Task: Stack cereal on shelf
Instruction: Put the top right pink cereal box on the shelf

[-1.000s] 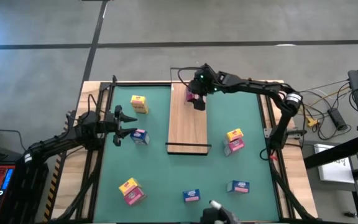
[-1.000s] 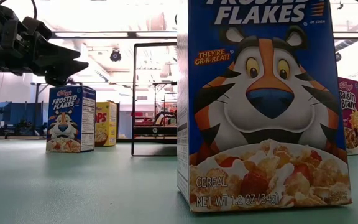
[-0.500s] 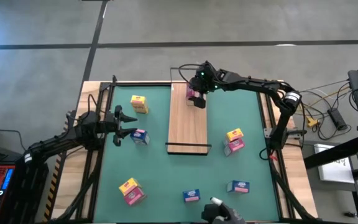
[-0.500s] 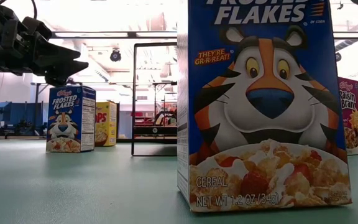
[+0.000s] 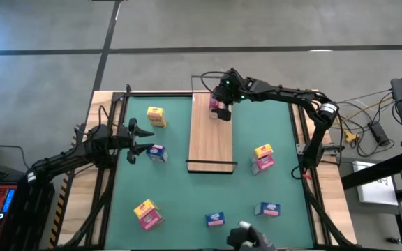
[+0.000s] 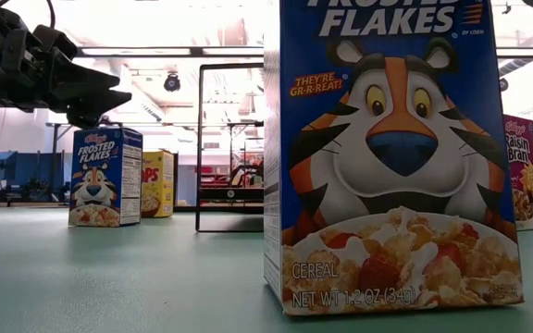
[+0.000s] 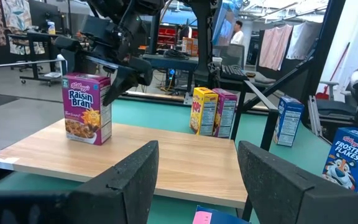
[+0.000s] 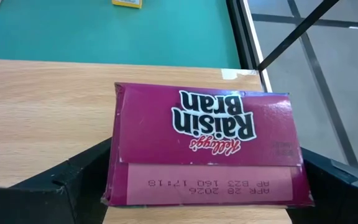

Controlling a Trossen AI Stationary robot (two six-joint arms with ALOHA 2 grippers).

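You have one box on the shelf (image 5: 210, 136) so far: the magenta Raisin Bran box (image 7: 87, 107) stands upright at the shelf's far end, toward its right edge. Your right gripper (image 5: 219, 108) is directly over it. In the right wrist view the fingers (image 8: 73, 177) sit on either side of the box with a sliver of space showing, so they look spread and clear of the cardboard, though you cannot rule out a light touch on the hidden faces. From the left wrist view the box stands on its own base on the wood, so I judge the placement done and the release in hand.

Everything else is still on the green table (image 5: 285, 139). On the left side you have a yellow box (image 5: 156, 116) toward the far end, a blue box (image 5: 158, 153) just ahead of your left gripper (image 5: 139, 139), and a yellow-and-pink pair (image 5: 147, 214) near the front. On the right side there is another yellow-and-pink pair (image 5: 262, 158) beside the shelf's near end, and two blue boxes (image 5: 215, 219) along the near edge.

Your left gripper waits at the left edge of the table, fingers parted and holding nothing.

By my count that is one placed and roughly eight to go, so the task is in its early part. Most of the shelf is bare wood.
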